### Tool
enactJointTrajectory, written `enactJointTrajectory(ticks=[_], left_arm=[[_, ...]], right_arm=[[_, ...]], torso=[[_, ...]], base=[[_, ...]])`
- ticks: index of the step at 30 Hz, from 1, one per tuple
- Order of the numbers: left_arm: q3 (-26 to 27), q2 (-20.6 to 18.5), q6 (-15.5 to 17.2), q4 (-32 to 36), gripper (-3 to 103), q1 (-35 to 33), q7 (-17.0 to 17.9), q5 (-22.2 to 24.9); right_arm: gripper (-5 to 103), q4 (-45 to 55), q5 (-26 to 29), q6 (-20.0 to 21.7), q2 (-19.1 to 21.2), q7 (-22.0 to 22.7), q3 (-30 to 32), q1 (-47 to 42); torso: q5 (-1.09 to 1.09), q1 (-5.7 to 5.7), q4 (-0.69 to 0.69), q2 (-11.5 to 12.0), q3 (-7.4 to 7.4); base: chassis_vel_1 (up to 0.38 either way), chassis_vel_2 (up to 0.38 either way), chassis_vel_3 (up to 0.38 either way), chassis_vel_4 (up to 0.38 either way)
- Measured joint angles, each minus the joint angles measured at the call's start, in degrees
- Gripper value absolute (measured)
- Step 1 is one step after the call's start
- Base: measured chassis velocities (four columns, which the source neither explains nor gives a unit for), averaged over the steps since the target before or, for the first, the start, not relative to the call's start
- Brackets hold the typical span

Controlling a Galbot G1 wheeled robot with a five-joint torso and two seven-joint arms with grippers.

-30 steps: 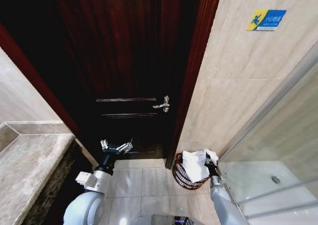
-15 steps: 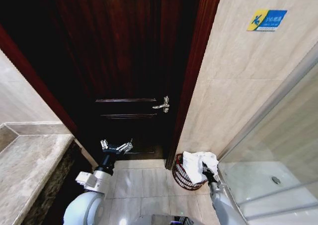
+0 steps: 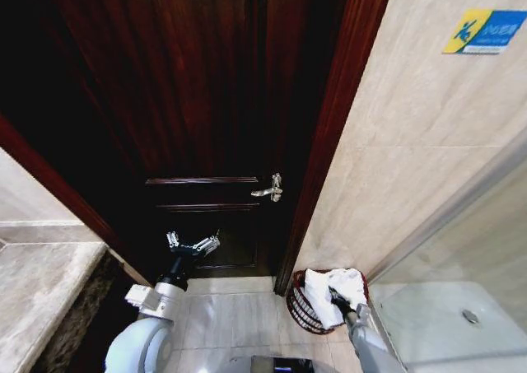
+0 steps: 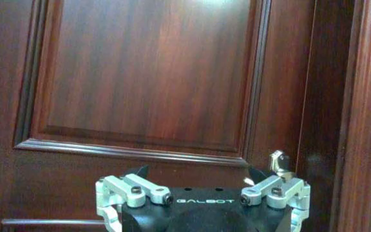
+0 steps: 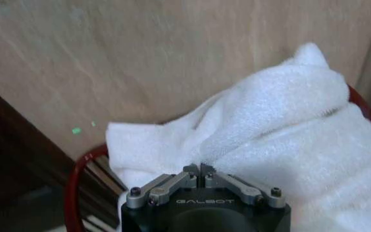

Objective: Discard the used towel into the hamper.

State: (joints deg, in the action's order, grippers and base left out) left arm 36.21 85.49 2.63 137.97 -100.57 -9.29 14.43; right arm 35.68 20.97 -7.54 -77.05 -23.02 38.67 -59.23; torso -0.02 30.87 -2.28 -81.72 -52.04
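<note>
Right gripper (image 5: 200,170), fingers together, pinches a fold of the white towel (image 3: 329,291), which sits bunched in the hamper (image 3: 298,300) by the door frame. Left gripper (image 3: 193,243) spread wide, idle near the door. Towel looks soft, light, floppy; grab a raised fold. One towel, one hamper.

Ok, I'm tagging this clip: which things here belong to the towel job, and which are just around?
Part of the job:
white towel, piled in the hamper
hamper, on the floor by the wall
right gripper, shut on a towel fold

Just around:
left gripper, open, held up before the door
wooden door
door handle
blue wall sign
stone counter
</note>
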Motion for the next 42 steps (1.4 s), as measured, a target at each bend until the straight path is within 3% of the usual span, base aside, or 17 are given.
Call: enactJointTrajectory(ticks=[10, 21, 27, 36, 40, 42], left_arm=[[0.0, 0.0, 0.0, 0.0, 100, 0.0, 0.0, 0.0], [0.0, 0.0, 0.0, 0.0, 100, 0.0, 0.0, 0.0], [0.0, 0.0, 0.0, 0.0, 100, 0.0, 0.0, 0.0], [0.0, 0.0, 0.0, 0.0, 100, 0.0, 0.0, 0.0], [0.0, 0.0, 0.0, 0.0, 100, 0.0, 0.0, 0.0], [0.0, 0.0, 0.0, 0.0, 100, 0.0, 0.0, 0.0]], right_arm=[[2, -8.0, -3.5, 1.4, 0.4, -0.5, 0.2, 5.5], [2, -11.3, -6.8, 3.0, -1.3, -1.1, 0.0, 8.7], [2, -14.5, -11.2, 2.9, -3.3, -2.0, 0.1, 11.7], [2, -15.8, -11.4, 2.8, -4.9, -3.4, 0.0, 12.6], [2, -17.5, -11.5, 2.6, -3.0, -1.2, 0.2, 13.5], [2, -18.4, -15.6, 2.0, -1.6, 1.3, 0.8, 13.9]], torso=[[0.01, 0.07, 0.01, 0.0, -0.02], [0.02, 0.06, 0.01, 0.0, -0.02], [0.01, 0.06, 0.0, 0.0, -0.02], [0.03, 0.06, 0.0, 0.0, -0.02], [0.04, 0.06, -0.01, 0.0, -0.02], [0.0, 0.06, 0.01, 0.0, -0.02]], base=[[0.006, -0.004, -0.004, 0.005], [0.0, 0.0, 0.0, 0.0], [0.0, 0.0, 0.0, 0.0], [0.0, 0.0, 0.0, 0.0], [0.0, 0.0, 0.0, 0.0], [0.0, 0.0, 0.0, 0.0]])
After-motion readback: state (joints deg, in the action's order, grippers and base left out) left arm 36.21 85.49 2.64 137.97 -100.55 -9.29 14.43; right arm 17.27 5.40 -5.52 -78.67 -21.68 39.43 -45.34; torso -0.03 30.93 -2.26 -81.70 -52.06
